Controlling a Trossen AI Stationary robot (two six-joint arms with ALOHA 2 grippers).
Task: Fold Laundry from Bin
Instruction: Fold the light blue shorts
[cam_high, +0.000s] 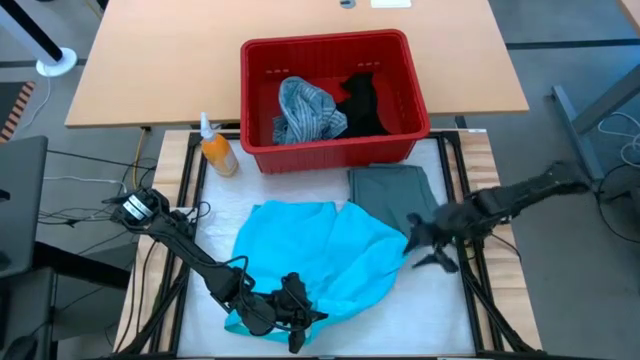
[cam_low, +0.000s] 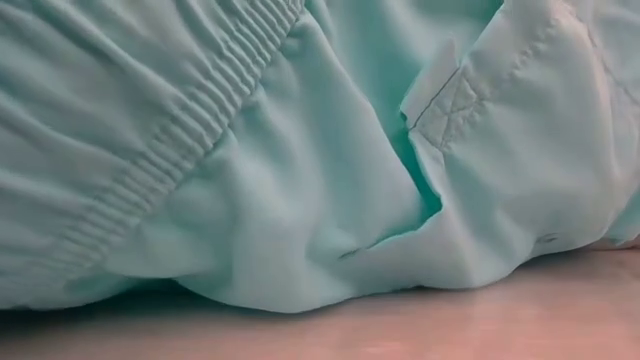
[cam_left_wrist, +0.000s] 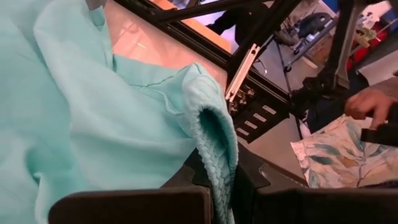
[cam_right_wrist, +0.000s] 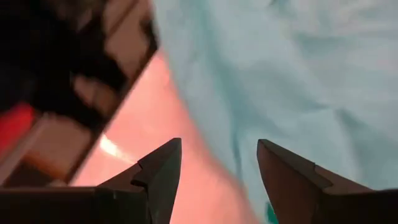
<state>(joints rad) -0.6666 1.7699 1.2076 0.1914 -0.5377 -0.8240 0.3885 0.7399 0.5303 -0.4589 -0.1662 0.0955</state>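
Left gripper clamped tight on the ribbed hem of the turquoise garment, down at the garment's near edge, about as far from the red bin as the cloth reaches. Hem bunched up between the fingers in the left wrist view. Right gripper on the other side, just off the garment's right edge, nearer the bin than the left one, jaws spread apart with nothing between them, only bare table and the cloth's edge in the right wrist view. Up in the air, clear of the grey-green garment. That one folded flat, lying right in front of the bin and touching the turquoise one. Inside the bin: blue-grey striped shirt crumpled on the left, black garment beside it on the right. Orange spray bottle standing just off the bin's front left corner. Low view mostly filled with turquoise fabric, elastic waistband and all.
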